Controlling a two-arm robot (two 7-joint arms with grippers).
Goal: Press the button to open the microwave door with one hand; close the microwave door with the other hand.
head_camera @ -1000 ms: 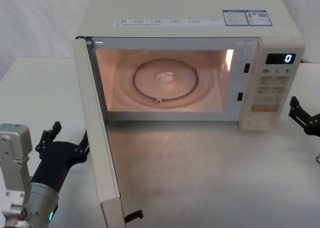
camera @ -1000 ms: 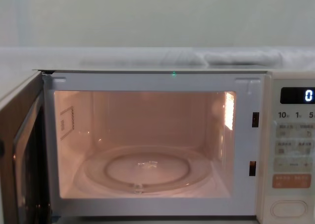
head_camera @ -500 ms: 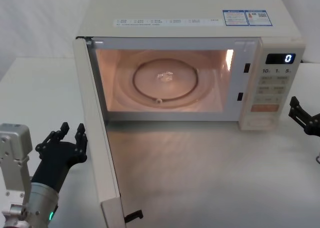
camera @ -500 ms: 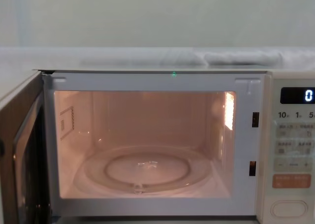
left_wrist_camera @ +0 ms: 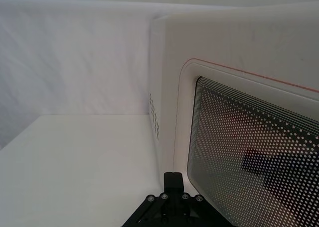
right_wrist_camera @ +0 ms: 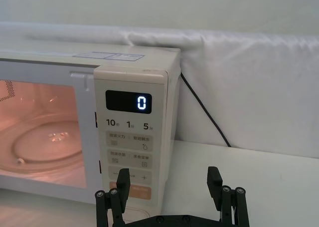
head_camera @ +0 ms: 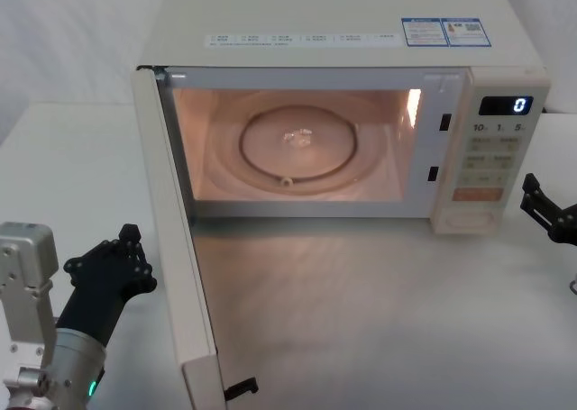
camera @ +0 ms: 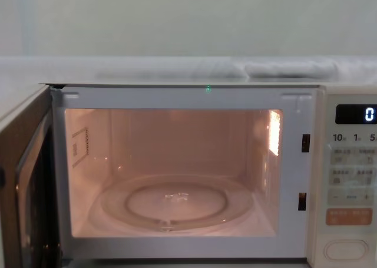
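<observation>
Surface: a white table (head_camera: 379, 320), smooth and plain, reaching from the robot to a white draped backdrop.
Resting on it: the microwave (head_camera: 343, 31), a cream-white box at the far middle of the table, its base flat on the tabletop.
In front of the microwave: bare tabletop with a warm glow from the lit cavity falling on it.
Left part: bare white tabletop (left_wrist_camera: 75, 162) running beside the microwave's side wall.
Right part: bare white tabletop (right_wrist_camera: 259, 172) beside the control panel; a thin black cable (right_wrist_camera: 204, 112) runs down behind the microwave toward the table.
</observation>
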